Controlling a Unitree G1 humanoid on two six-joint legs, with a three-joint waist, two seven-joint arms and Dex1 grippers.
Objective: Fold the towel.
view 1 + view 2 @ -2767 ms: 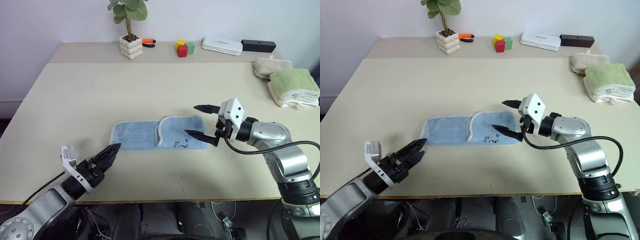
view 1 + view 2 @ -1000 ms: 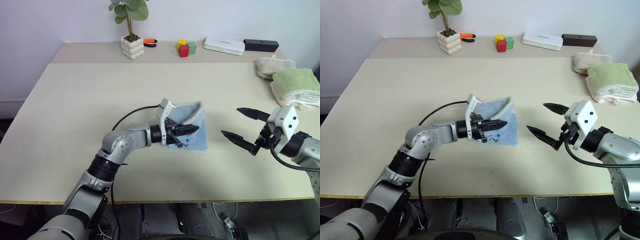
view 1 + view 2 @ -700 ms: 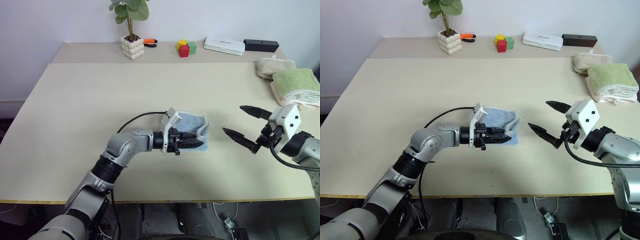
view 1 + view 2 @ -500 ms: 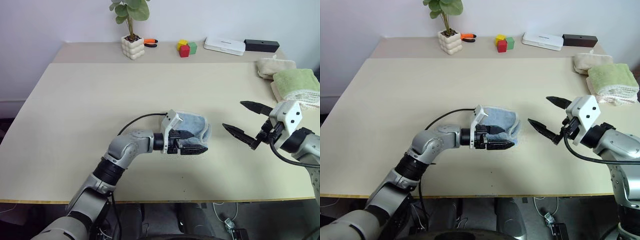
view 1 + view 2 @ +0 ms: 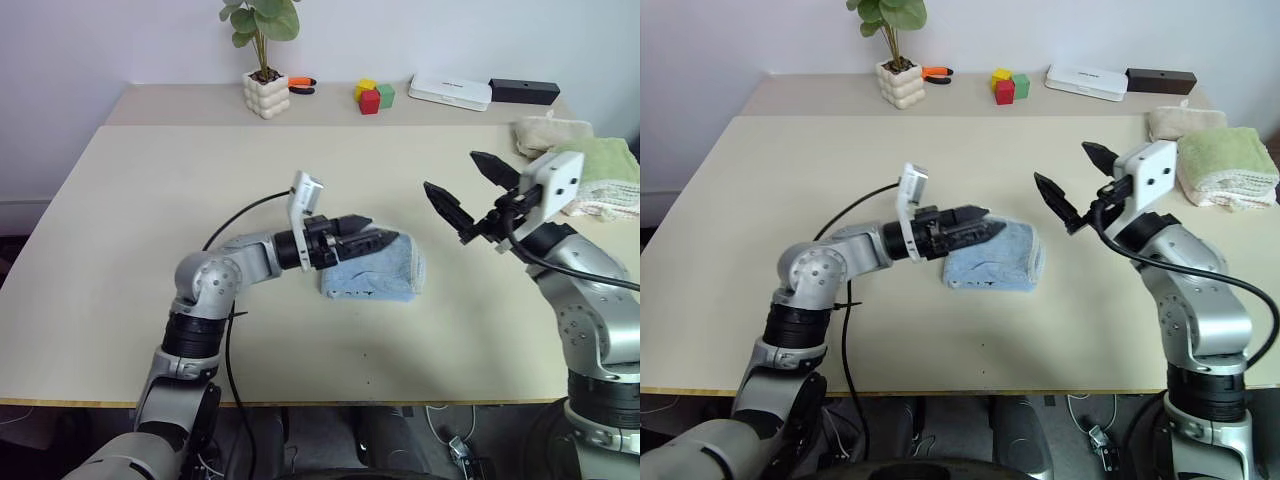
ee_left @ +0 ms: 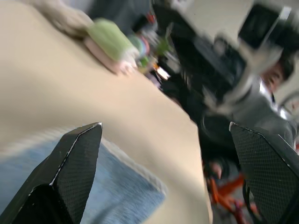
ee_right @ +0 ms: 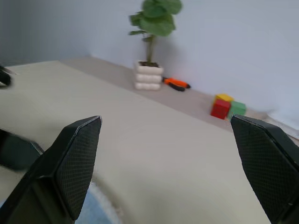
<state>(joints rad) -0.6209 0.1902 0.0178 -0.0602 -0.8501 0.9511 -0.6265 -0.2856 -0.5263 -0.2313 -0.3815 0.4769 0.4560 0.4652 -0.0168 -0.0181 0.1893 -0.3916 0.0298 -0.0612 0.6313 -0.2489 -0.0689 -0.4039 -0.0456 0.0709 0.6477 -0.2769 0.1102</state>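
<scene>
Item: towel [image 5: 375, 272], light blue terry with pale edging. Location: middle of the bench [image 5: 150, 200], lying as a compact folded bundle, loose hemmed edge toward the robot's right, lower edges slightly uneven.

Left gripper [image 5: 372, 240]: hovers at the bundle's upper left edge, fingers parted in the wrist view with blue cloth below them; nothing clamped.

Right gripper [image 5: 462, 192]: raised above the bench to the right of the towel, well apart from it, fingers spread wide, empty.

Step in hand, as judged: release after a fold; the towel looks folded down to a small packet.

Next move, as judged: either draw both arms clear, or press and square the loose lower edge.

Also present: green folded towel [image 5: 600, 160], potted plant [image 5: 260, 70], coloured blocks [image 5: 370, 96].
</scene>
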